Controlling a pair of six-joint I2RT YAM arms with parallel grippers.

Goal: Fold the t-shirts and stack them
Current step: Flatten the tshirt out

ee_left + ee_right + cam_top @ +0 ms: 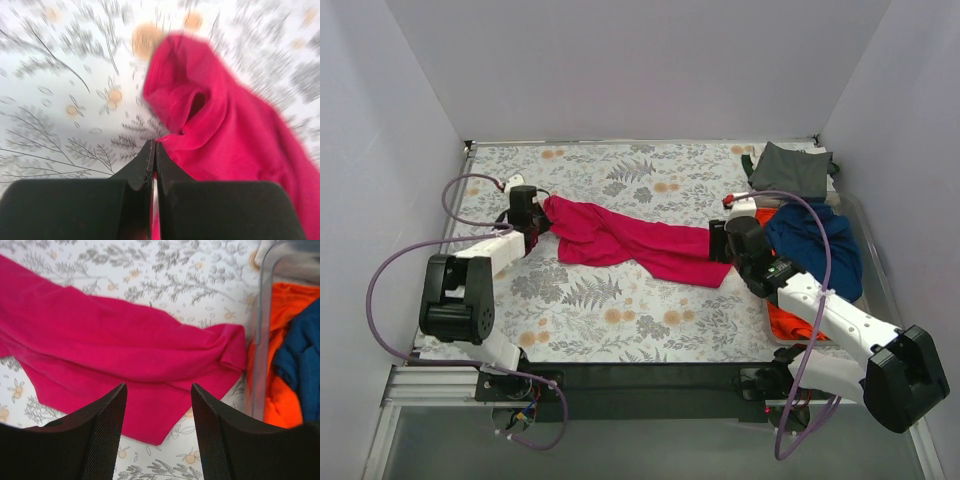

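The magenta-pink t-shirt [630, 238] lies stretched and rumpled across the middle of the floral tablecloth. My left gripper [538, 216] is shut on its left end; in the left wrist view pink cloth [235, 130] runs between the closed fingers [145, 165]. My right gripper [717, 243] is open above the shirt's right end [150, 385], with its fingers [107, 425] apart and empty. The navy t-shirt [815, 245] and the orange t-shirt [790, 322] lie in a clear bin at the right. The dark grey-green t-shirt [790, 168] lies at the back right.
The clear plastic bin [257, 340] stands just right of my right gripper, its wall close to the shirt's end. White walls close in the table on three sides. The floral tablecloth [620, 310] covers the table.
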